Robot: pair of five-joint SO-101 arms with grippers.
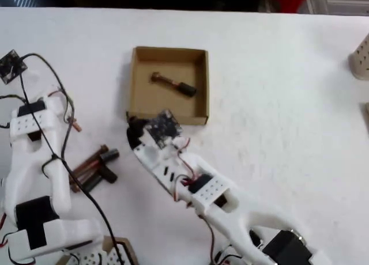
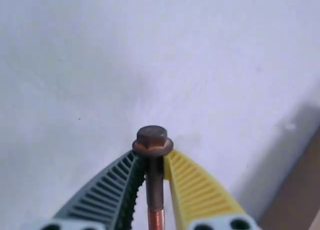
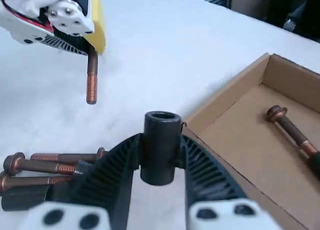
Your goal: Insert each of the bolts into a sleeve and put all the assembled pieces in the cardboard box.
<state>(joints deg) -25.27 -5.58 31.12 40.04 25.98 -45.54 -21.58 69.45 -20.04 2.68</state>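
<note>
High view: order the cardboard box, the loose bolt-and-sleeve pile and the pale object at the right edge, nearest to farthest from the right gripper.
1. cardboard box: front corner beside the right gripper.
2. loose pile: down-left of it in this view.
3. pale object: far right edge.

One assembled piece (image 1: 173,83) lies flat in the open cardboard box (image 1: 167,116). Just outside the box's near wall my right gripper (image 3: 161,140) pinches a black sleeve (image 3: 161,125) upright, hole up. Left of the box my left gripper (image 2: 156,157) clamps a copper bolt (image 2: 152,140) by its shank; loose bolts and sleeves (image 1: 92,167) lie heaped there too.
</note>
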